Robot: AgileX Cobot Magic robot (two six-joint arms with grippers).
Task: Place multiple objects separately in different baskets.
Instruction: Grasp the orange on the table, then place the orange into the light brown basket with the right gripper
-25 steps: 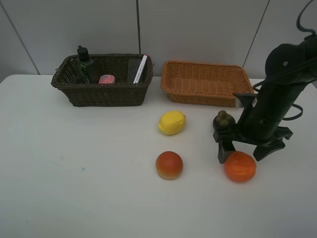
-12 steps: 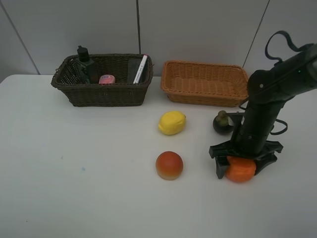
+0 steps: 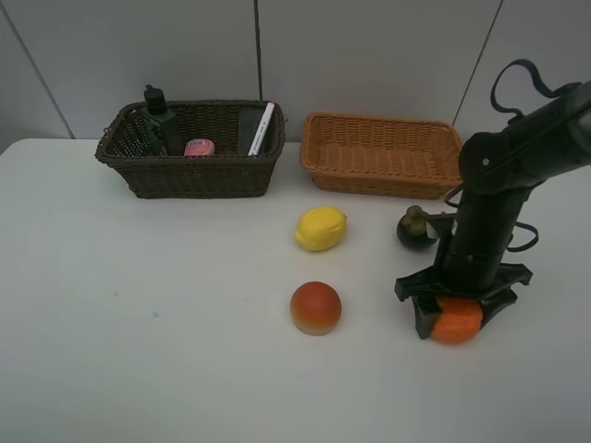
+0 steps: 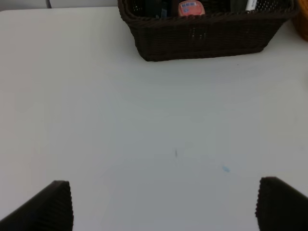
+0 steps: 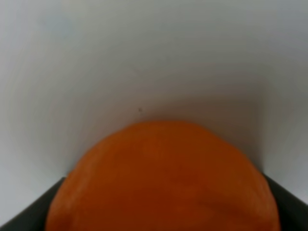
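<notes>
So the orange (image 3: 455, 323) is at the near right of the bench (image 3: 138, 351), and the right jaws are clamped on it, one black finger pressed to each side, with the right arm (image 3: 487, 208) standing over it. In the right wrist view the orange fills the lower middle of the picture with its lower part cut off, so I can't tell whether it's touching the bench.

Just beyond it sits the dark mangosteen (image 3: 416, 227). To its left is the red-orange fruit (image 3: 316, 307), and farther back the yellow lemon (image 3: 320, 228).

Along the far edge are the light orange-tan basket (image 3: 369, 180) on the right and the dark brown basket (image 3: 189, 175) on the left. The brown one holds the dark green bottle (image 3: 159, 115), pink bottle (image 3: 199, 147), black eraser block (image 3: 249, 129) and white marker (image 3: 262, 129), all partly hidden by the weave.

The left jaws are wide apart over bare bench, well short of the dark brown basket.

Bench is plain white with a tiny blue speck (image 4: 225, 168). Behind it is a pale grey panelled wall (image 3: 369, 55) with dark seams. The pink bottle's label (image 4: 191, 7) has print on it, but it's too blurry to read.
</notes>
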